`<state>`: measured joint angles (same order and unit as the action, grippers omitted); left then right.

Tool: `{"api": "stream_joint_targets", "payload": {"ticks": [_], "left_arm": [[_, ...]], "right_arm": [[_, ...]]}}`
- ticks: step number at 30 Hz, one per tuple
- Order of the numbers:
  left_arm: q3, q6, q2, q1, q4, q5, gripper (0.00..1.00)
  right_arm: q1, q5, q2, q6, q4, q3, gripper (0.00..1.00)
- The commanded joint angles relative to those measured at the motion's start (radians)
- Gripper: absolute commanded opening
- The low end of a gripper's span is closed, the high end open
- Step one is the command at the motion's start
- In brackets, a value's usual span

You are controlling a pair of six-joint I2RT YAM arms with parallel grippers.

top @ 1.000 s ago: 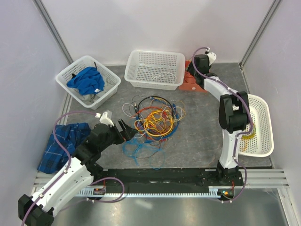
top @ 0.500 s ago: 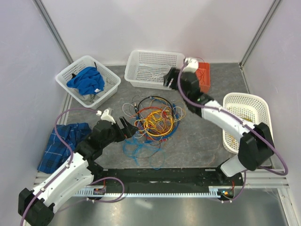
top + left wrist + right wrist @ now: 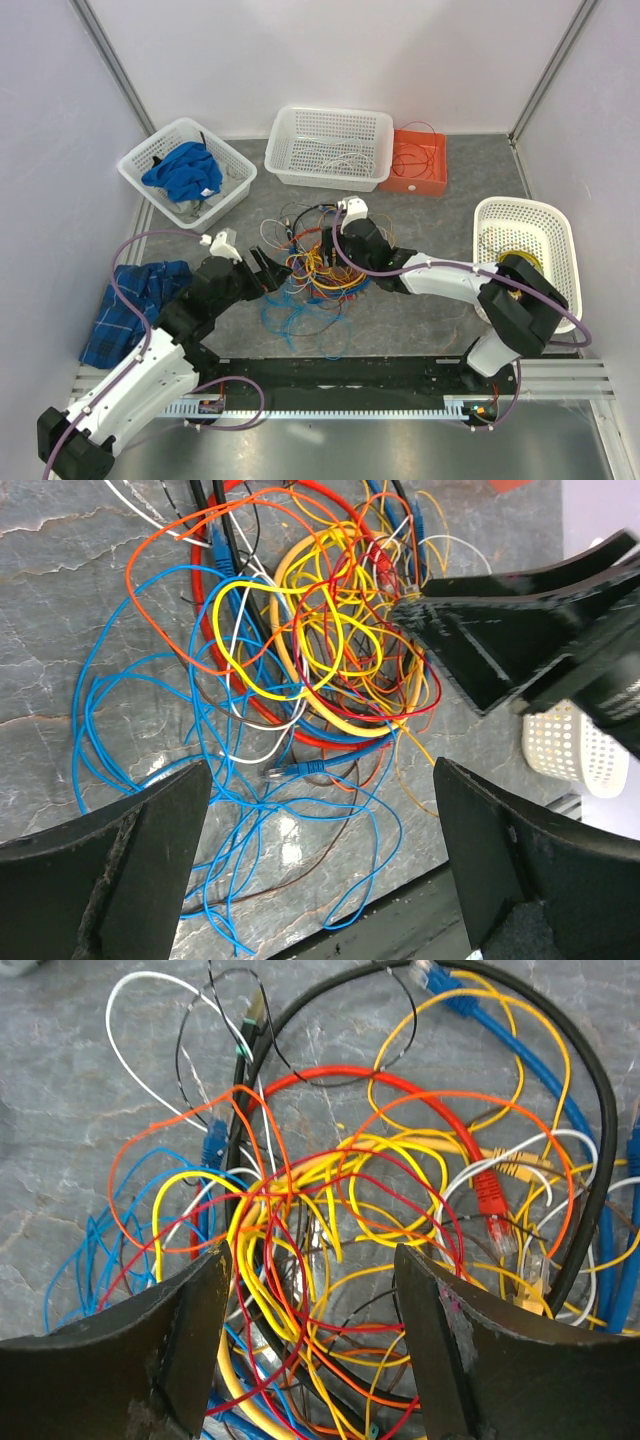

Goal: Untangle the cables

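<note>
The cables (image 3: 318, 268) lie in one tangled bunch on the grey table: yellow, orange, red, blue, black and white loops. My left gripper (image 3: 268, 277) is open and empty at the bunch's left edge. In the left wrist view it (image 3: 320, 772) hovers over loose blue loops (image 3: 150, 780) and a blue plug. My right gripper (image 3: 335, 258) is open and empty, low over the middle of the bunch. In the right wrist view it (image 3: 310, 1260) straddles yellow and red strands (image 3: 290, 1220). Its fingers (image 3: 480, 640) also show in the left wrist view, tips at the yellow coil.
A white basket (image 3: 330, 130) with white cables stands at the back. An orange tray (image 3: 418, 182) beside it holds an orange cable. A white basket (image 3: 230, 190) with blue cloth is back left, another white basket (image 3: 560, 300) at right. A blue plaid cloth (image 3: 135, 305) lies left.
My right arm has swung from the orange tray at the back right down over the middle of the bunch. An orange cable now lies in that tray. My left gripper has barely moved.
</note>
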<state>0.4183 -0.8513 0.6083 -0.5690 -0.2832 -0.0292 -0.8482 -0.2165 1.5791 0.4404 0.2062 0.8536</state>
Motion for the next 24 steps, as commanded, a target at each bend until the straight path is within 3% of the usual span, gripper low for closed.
{"api": "stream_joint_targets", "payload": {"ticks": [1,4,8,10,11,18,24], "left_arm": [[0.017,-0.046,-0.038,-0.003,-0.007,-0.031,1.0],[0.007,-0.052,-0.042,-0.003,-0.007,-0.029,1.0],[0.014,-0.051,-0.028,-0.003,-0.01,-0.028,1.0],[0.03,-0.046,-0.022,-0.003,-0.01,-0.035,1.0],[0.036,-0.04,-0.021,-0.003,-0.01,-0.04,1.0],[0.201,0.029,0.037,-0.003,-0.008,-0.087,0.99],[0.376,0.141,0.14,-0.003,0.007,-0.081,1.0]], "right_arm": [[-0.012,0.009,0.027,0.02,0.033,-0.019,0.74],[-0.015,0.037,0.079,0.034,-0.002,-0.013,0.66],[-0.018,0.098,0.087,0.058,0.064,-0.034,0.24],[-0.02,0.103,0.046,0.061,0.07,-0.037,0.12],[-0.02,0.092,0.023,0.061,0.059,-0.033,0.0],[-0.067,-0.058,-0.341,0.001,-0.105,0.044,0.0],[-0.103,-0.098,-0.537,-0.023,-0.255,0.084,0.0]]}}
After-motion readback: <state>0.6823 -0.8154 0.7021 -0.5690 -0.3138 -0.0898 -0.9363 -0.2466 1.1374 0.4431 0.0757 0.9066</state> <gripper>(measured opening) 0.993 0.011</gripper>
